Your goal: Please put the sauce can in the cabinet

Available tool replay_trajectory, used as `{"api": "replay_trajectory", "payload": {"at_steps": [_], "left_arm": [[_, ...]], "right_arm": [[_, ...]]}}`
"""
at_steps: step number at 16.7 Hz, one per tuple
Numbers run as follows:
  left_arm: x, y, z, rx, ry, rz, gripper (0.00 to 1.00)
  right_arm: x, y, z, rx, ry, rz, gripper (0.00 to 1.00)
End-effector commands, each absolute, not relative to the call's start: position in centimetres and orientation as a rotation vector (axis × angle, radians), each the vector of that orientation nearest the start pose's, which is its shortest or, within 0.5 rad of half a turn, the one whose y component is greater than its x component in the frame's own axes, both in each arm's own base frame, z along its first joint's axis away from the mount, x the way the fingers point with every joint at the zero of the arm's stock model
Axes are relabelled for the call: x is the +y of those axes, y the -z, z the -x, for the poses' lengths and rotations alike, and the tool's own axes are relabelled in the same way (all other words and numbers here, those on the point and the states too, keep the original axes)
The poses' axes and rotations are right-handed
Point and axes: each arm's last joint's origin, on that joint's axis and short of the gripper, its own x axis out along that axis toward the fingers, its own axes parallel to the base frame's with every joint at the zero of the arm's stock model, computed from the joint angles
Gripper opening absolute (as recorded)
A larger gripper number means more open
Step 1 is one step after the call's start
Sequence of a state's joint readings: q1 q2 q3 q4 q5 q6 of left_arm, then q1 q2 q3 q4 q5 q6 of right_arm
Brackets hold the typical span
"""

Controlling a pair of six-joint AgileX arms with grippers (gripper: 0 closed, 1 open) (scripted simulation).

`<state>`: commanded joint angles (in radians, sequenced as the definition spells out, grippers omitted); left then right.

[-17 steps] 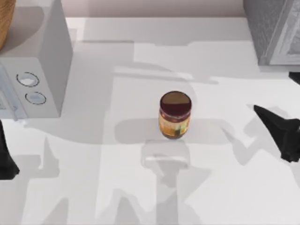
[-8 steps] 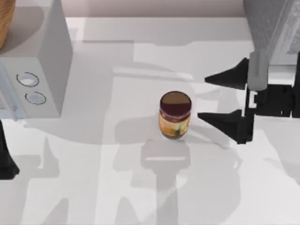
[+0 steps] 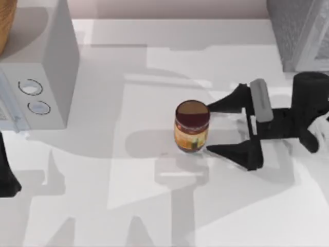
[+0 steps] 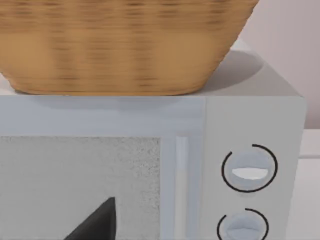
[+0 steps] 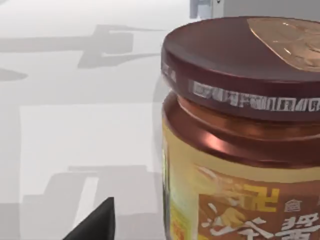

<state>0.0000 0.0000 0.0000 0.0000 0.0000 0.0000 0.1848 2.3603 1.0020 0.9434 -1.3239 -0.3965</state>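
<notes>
The sauce can [image 3: 192, 126] stands upright in the middle of the white table, with a dark maroon lid and a yellow-orange label. My right gripper [image 3: 211, 128] is open just to the can's right, pointing left at it. Its two black fingertips [image 3: 218, 106] reach the can's right side, one beyond it and one nearer, and do not touch it. In the right wrist view the can [image 5: 245, 130] looms very close beside one fingertip [image 5: 95, 225]. The grey cabinet [image 3: 298, 31] stands at the back right corner. My left arm [image 3: 5, 177] is parked at the table's left edge.
A white microwave [image 3: 36, 77] with two round knobs stands at the back left, and a woven basket [image 4: 120, 45] sits on top of it. Open table surface [image 3: 154, 206] lies in front of and behind the can.
My right gripper has come in from the right edge toward the can. Its open fingers now reach the can's right side. The can and the left arm have not moved.
</notes>
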Motion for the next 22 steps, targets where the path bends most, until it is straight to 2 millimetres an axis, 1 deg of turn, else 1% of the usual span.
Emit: {"api": "replay_trajectory", "payload": {"at_steps": [7,9,14,16,19,22], "left_arm": [[-0.1,-16.0,-10.6,0.0,0.0,0.0,1.0],[-0.1,-16.0,-10.6,0.0,0.0,0.0,1.0],[-0.1,-16.0,-10.6,0.0,0.0,0.0,1.0],[-0.1,-16.0,-10.6,0.0,0.0,0.0,1.0],[-0.1,-16.0,-10.6,0.0,0.0,0.0,1.0],[-0.1,-16.0,-10.6,0.0,0.0,0.0,1.0]], "right_arm": [[10.5,-2.5,-37.9,0.083,-1.557,0.076,1.0],[11.6,-2.5,-38.1,0.08,-1.559,0.08,1.0],[15.8,-2.0,-38.1,0.079,-1.559,0.079,1.0],[16.4,-1.9,-38.0,0.079,-1.559,0.078,1.0],[16.4,-1.9,-38.0,0.079,-1.559,0.078,1.0],[16.4,-1.9,-38.0,0.079,-1.559,0.078,0.77]]}}
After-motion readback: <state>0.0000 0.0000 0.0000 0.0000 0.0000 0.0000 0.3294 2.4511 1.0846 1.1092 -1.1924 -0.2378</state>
